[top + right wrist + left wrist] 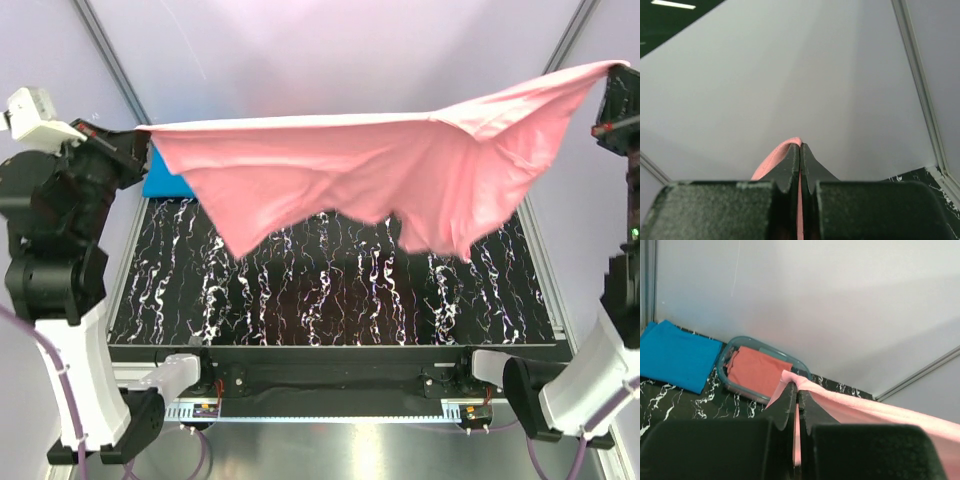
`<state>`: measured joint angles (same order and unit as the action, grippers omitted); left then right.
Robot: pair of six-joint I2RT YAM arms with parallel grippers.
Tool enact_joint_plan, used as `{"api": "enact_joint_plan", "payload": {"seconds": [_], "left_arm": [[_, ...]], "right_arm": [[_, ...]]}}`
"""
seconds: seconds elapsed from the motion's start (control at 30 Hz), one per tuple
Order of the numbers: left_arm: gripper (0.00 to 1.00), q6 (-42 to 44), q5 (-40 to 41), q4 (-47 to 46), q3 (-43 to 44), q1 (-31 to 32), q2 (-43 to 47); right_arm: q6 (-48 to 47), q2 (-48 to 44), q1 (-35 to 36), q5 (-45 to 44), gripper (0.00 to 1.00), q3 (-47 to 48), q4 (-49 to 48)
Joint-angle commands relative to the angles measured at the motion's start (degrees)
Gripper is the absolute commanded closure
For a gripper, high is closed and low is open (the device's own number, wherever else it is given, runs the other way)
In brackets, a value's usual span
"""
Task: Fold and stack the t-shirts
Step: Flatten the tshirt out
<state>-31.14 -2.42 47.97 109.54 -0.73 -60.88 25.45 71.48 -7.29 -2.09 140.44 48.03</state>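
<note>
The pink t-shirt point(380, 170) hangs high in the air over the bench point(330, 300), pulled wide between the two arms. The left tool point(797, 390) is shut tight on one corner of it. The right tool point(800, 147) is shut tight on the far corner. The top edge is nearly straight, but the rest hangs down in loose, bumpy flaps. The lowest parts do not seem to touch the bench.

Each tool pinches only a small bit of cloth. If the arms pull too far apart, a corner may slip out. Then the shirt would swing down from one side and land in a heap. If one arm goes down faster than the other, the shirt may land crooked, with wrinkles or a flap tucked under. The fold would then come out messy.

The blue t-shirt point(672, 355) lies flat at the back left corner of the bench. Just beside it is a clear tub point(721, 367) with a coral-red t-shirt point(757, 372) inside. If the pink shirt comes down too far back or too far left, it may drape over the blue one or catch on the tub and drag it. I think the safe way is slowly, over the middle of the bench, with both ends level.
</note>
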Motion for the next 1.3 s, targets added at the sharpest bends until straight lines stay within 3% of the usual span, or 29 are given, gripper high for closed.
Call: {"api": "enact_joint_plan", "payload": {"seconds": [0.0, 0.37, 0.73, 0.97, 1.27], "left_arm": [[1.00, 0.46, 2.24, 0.46, 1.03, -0.59, -0.99], [1.00, -0.33, 2.68, -2.08, 1.38, -0.59, -5.21], [1.00, -0.07, 0.13, -1.91, 10.44, -0.59, -14.88], [1.00, 0.72, 0.48, -1.56, 2.63, -0.59, -8.12], [1.00, 1.78, 4.07, 0.64, -4.50, 2.14, 6.82]], "right_arm": [[-1.28, 1.11, -0.62, -3.27, 1.00, 1.06, -1.36], [-1.63, 5.24, -0.62, -3.89, 1.00, 1.50, -3.03], [-2.86, 10.61, -0.62, -3.98, 1.00, 4.32, -3.91], [-3.74, 4.64, -0.62, -4.68, 1.00, -1.31, -2.95], [-6.02, -10.37, 1.40, -7.31, 1.00, -7.55, -0.92]]}}
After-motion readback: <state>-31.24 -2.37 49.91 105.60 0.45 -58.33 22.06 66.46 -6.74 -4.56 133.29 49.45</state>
